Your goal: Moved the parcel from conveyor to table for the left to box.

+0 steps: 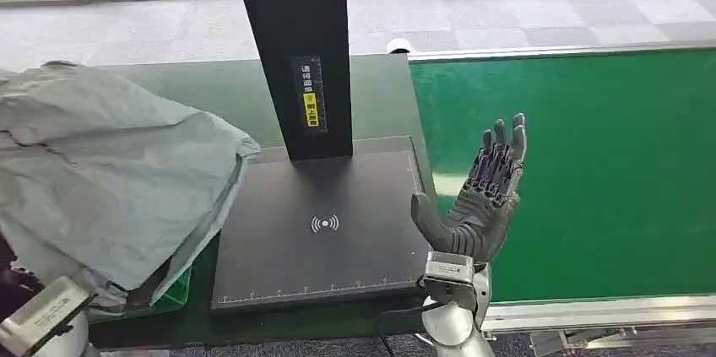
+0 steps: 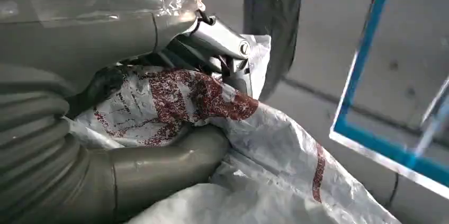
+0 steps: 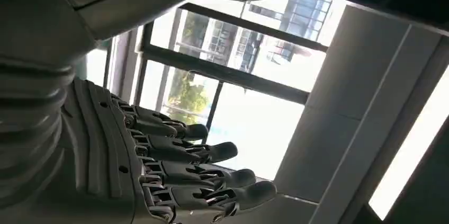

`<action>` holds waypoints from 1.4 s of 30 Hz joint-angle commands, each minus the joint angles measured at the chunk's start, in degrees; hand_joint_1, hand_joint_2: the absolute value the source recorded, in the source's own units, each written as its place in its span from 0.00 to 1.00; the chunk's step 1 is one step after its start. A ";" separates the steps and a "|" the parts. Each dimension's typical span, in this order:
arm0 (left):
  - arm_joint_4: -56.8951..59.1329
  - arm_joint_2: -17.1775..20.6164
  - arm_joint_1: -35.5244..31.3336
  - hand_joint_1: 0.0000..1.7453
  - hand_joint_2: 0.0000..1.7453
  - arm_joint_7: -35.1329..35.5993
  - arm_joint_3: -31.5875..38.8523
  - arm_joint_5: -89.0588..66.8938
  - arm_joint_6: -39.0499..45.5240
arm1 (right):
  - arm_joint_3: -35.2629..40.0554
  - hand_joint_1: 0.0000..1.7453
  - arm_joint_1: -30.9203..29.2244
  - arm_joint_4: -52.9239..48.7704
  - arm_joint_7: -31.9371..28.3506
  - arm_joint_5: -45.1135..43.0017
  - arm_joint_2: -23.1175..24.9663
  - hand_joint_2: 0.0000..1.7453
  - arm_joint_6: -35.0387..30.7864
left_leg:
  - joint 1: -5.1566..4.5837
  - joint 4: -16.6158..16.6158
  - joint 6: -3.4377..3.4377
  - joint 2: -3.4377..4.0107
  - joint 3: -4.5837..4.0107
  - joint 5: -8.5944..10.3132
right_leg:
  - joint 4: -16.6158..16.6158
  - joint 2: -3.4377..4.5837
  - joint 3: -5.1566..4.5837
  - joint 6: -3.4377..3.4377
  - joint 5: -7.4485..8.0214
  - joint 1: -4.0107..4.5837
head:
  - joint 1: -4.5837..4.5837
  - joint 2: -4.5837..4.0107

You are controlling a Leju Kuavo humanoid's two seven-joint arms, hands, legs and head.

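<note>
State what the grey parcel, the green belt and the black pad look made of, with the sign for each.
Parcel: thin plastic film, probably; it creases and sags softly.
Belt: matte green rubber or PVC, seemingly; flat and even.
Pad: smooth dark plastic or glass; printed ruler marks, faint sheen.

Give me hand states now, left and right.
Left hand: holding the grey parcel, thumb and fingers clamped on its crumpled wrap.
Right hand: open, holding nothing, fingers straight and raised at the green conveyor edge.
</note>
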 commanded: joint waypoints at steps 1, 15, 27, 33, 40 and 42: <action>16.58 1.16 -15.43 1.00 1.00 -2.43 24.87 5.69 -0.19 | -0.68 0.00 1.34 2.03 0.02 -0.45 1.75 1.00 0.13 | -0.02 -0.18 -0.03 -0.07 0.11 0.16 | -0.11 -0.11 0.10 -0.08 0.11 -0.01 | 0.00 0.00; 58.16 9.73 -44.15 1.00 1.00 -2.43 53.33 -14.69 -0.19 | -1.61 0.00 1.22 1.37 0.02 -0.42 1.75 1.00 0.13 | 0.09 -0.13 -0.25 0.18 -0.03 0.46 | -0.05 0.06 -0.16 -0.37 0.46 0.23 | 0.07 0.00; 58.69 10.64 -43.02 1.00 1.00 -2.43 53.43 -14.04 -0.19 | -1.91 0.00 0.61 3.86 0.02 -0.61 1.75 1.00 0.13 | 0.14 -0.14 -0.24 0.16 -0.10 0.44 | -0.08 0.09 -0.17 -0.36 0.48 0.25 | 0.00 0.00; 56.14 10.78 -40.29 0.58 1.00 -2.43 49.91 -8.91 -0.19 | -1.87 0.00 0.14 4.93 0.02 -0.99 1.75 1.00 0.13 | 0.13 -0.16 -0.24 0.22 -0.09 0.43 | -0.10 0.16 -0.18 -0.35 0.49 0.25 | 0.00 0.00; 56.14 10.78 -40.29 0.58 1.00 -2.43 49.91 -8.91 -0.19 | -1.87 0.00 0.14 4.93 0.02 -0.99 1.75 1.00 0.13 | 0.15 -0.06 -0.23 0.22 -0.15 0.38 | -0.02 0.17 -0.23 -0.33 0.45 0.26 | 0.00 0.00; 54.48 10.65 -39.12 0.00 1.00 -2.43 47.98 -5.63 -0.19 | -1.86 0.00 -0.03 5.29 0.02 -1.31 1.75 1.00 0.13 | 0.14 -0.06 -0.23 0.22 -0.16 0.39 | -0.02 0.16 -0.24 -0.33 0.45 0.25 | 0.00 0.00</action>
